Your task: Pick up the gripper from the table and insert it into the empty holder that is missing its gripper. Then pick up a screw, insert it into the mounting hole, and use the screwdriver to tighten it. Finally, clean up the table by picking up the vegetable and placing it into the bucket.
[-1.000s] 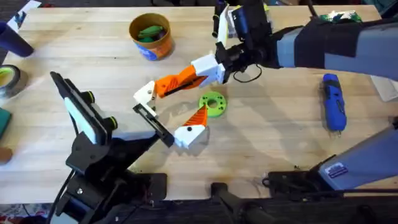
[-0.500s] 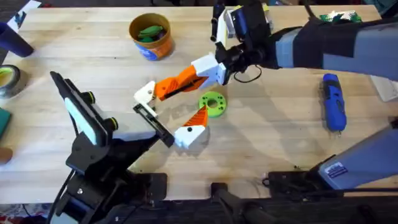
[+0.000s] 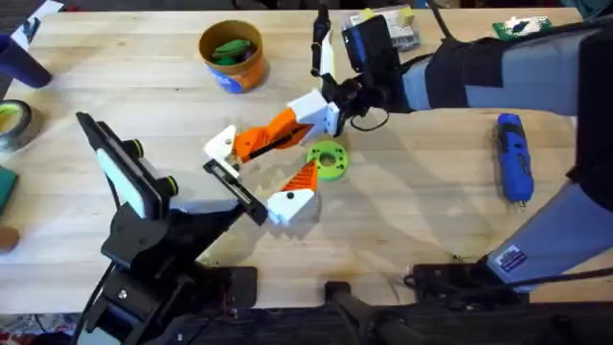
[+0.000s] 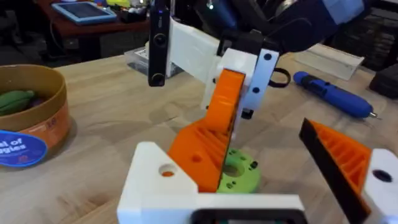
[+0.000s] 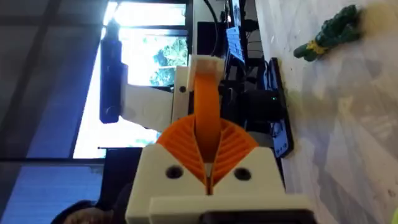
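While held, gripper (image 3: 273, 131) meets holder (image 3: 221, 144)

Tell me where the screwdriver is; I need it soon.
In the overhead view, the screwdriver lies on the table's right side, apart from the green ring.

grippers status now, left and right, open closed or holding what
Left gripper: open, holding nothing.
Right gripper: shut on the orange gripper at its orange tip.

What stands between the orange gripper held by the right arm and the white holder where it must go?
Nothing visible does. The gripper, clamped at its orange tip by the right gripper, already has its base end at the holder; the green ring lies beside the path.
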{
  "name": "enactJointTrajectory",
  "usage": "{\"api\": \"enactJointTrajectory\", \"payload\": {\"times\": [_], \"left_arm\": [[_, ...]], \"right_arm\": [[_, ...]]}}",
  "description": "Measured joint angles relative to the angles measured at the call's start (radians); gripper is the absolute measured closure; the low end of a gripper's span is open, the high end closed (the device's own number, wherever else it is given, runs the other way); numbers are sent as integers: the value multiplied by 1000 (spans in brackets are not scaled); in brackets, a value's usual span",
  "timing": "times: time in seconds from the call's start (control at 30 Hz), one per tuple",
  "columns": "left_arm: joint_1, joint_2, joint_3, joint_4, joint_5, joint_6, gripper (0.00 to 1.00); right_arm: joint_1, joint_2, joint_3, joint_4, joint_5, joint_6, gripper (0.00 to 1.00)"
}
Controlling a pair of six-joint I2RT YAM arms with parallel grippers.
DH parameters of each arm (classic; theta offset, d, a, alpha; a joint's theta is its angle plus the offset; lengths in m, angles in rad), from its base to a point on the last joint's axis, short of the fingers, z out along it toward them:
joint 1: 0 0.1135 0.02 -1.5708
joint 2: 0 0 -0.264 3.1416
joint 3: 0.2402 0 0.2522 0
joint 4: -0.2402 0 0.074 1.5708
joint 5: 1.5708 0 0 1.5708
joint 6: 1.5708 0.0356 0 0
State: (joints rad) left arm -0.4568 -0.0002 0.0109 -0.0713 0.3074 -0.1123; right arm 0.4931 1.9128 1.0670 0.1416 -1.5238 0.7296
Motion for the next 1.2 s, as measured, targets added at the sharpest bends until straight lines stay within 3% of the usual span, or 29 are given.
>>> {"api": "enactJointTrajectory", "payload": {"times": [0.37,0.67,1.2], "left_arm": [[1,0,0,3,9,16,9],[1,0,0,2,2,19,9],[9,0,0,-3,-48,-3,9]], "right_arm": [[45,23,1,275,1,247,991],[49,25,2,293,19,323,991],[74,25,18,303,152,340,991]]}}
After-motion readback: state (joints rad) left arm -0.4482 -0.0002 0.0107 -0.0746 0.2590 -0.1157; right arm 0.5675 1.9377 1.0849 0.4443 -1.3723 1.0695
